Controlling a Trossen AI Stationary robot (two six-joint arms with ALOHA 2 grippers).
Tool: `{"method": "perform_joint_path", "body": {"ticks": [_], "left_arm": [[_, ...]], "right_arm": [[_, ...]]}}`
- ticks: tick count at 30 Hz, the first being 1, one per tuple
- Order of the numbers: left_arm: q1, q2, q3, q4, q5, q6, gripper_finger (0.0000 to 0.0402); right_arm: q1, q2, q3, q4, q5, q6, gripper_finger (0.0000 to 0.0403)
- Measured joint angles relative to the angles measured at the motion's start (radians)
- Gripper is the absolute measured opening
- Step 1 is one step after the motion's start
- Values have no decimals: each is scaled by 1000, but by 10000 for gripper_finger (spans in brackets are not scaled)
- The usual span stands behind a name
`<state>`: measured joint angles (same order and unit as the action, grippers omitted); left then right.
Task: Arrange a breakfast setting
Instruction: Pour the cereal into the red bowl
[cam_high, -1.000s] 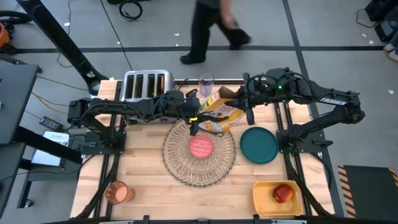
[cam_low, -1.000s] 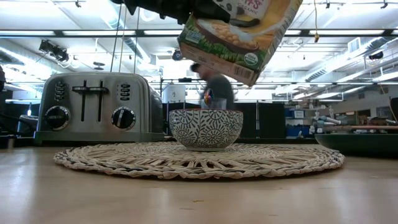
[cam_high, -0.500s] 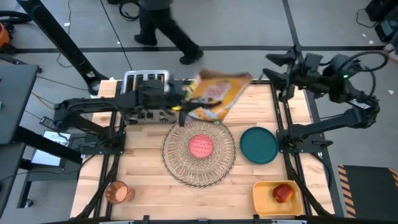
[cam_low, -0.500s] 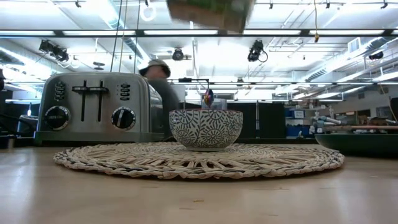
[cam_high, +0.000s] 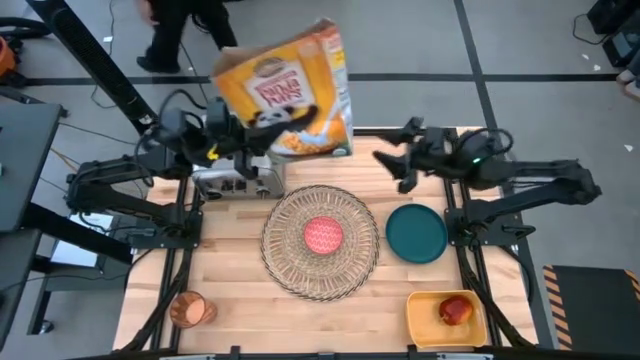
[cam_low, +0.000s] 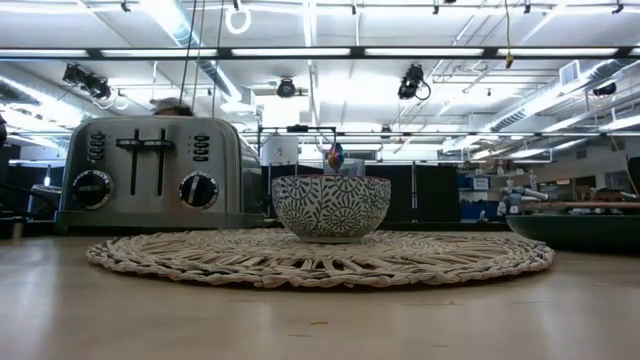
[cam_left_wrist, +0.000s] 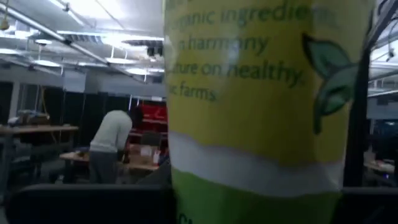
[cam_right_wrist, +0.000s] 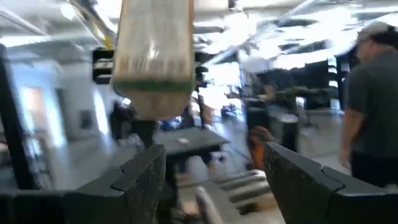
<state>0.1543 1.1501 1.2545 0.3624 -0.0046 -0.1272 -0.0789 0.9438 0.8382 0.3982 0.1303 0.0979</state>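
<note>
- My main worry is the cereal box (cam_high: 283, 92): my left gripper (cam_high: 222, 137) has it raised high above the chrome toaster (cam_high: 240, 172), and it is a tall load held near one end, so a quick swing could make it twist in the grip or slip.
- If the box is open, I judge any tilt on the way down could scatter cereal over the table (cam_high: 230, 290); I cannot see its top flap.
- Setting it down blind is a risk too: the left wrist view is filled by the box's yellow and green panel, so I see nothing of where it would land.
- The left gripper is closed on the box; the left arm reaches over the table's back left corner with its wrist lifted.
- The right gripper (cam_high: 392, 165) hangs over the back of the table, just behind the dark teal plate (cam_high: 417, 233), its fingers (cam_right_wrist: 140, 180) spread wide and holding nothing.
- The small pink bowl (cam_high: 323, 235) sits at the centre of the round woven straw placemat (cam_high: 285, 262), mid-table, with the plate beside the mat on the right.
- The red apple (cam_high: 455, 311) lies in the yellow square tub (cam_high: 422, 318) at the front right corner, and the amber-orange cup (cam_high: 187, 309) stands at the front left, both well apart from the mat.
</note>
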Motion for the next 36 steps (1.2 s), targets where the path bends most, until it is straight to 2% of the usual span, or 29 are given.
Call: {"method": "perform_joint_path", "body": {"ticks": [3, 8, 14, 19, 25, 29, 36], "left_arm": [[0, 1, 0, 71, 1, -10, 95], [0, 9, 0, 113, -3, -19, 96], [0, 31, -2, 145, -1, -7, 96], [0, 64, -1, 159, -3, 12, 96], [0, 95, -1, 190, 0, 13, 96], [0, 115, -1, 220, -4, 11, 96], [0, 114, -1, 211, -3, 11, 96]], "right_arm": [[-1, 110, -34, 248, -23, 19, 301], [-1, 287, 49, 526, -73, 6, 352], [0, 423, 198, 533, -83, 16, 383], [1, 482, 302, 540, -122, 63, 387], [1, 511, 364, 538, -131, 77, 384], [-4, 509, 366, 537, -122, 79, 370], [-6, 511, 366, 548, -101, 84, 321]]}}
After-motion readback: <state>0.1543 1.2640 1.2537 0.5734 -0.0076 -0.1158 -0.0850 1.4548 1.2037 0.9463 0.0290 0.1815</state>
